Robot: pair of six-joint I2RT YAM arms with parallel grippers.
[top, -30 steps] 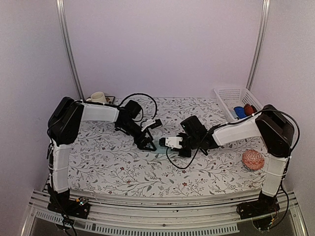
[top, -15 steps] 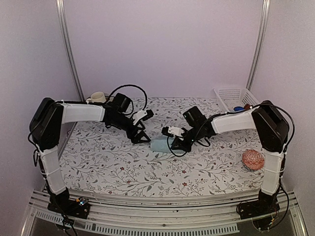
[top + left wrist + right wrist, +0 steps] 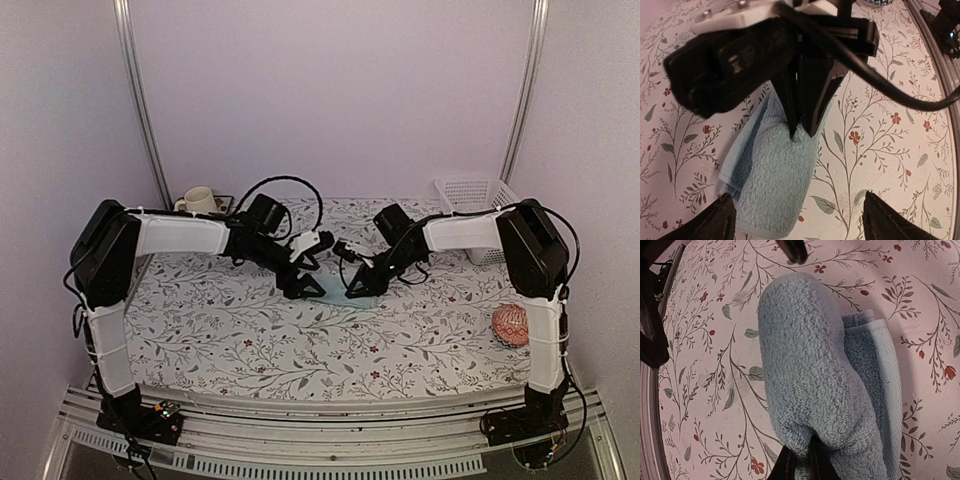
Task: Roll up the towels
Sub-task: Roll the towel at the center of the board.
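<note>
A pale blue towel (image 3: pixel 337 293) lies partly rolled on the flowered tablecloth mid-table, between the two grippers. My right gripper (image 3: pixel 801 466) is shut on the end of the thick roll (image 3: pixel 812 375), pinching the terry cloth between its dark fingers. In the left wrist view the towel (image 3: pixel 772 185) lies lengthwise, with the right gripper's fingers (image 3: pixel 805 117) biting its far end. My left gripper (image 3: pixel 802 225) stands wide open over the near end, one fingertip (image 3: pixel 722 220) beside the towel's left edge and the other well off to the right. Nothing is between its fingers.
A cream cup (image 3: pixel 199 198) sits at the back left corner. A white basket (image 3: pixel 470 192) stands at the back right, partly behind the right arm. An orange-pink patterned ball (image 3: pixel 514 325) rests near the right arm's base.
The right gripper, still shut on the towel, has swung its end over toward the back and then down. The left gripper drew back, then returned over the towel's other end, staying open.
</note>
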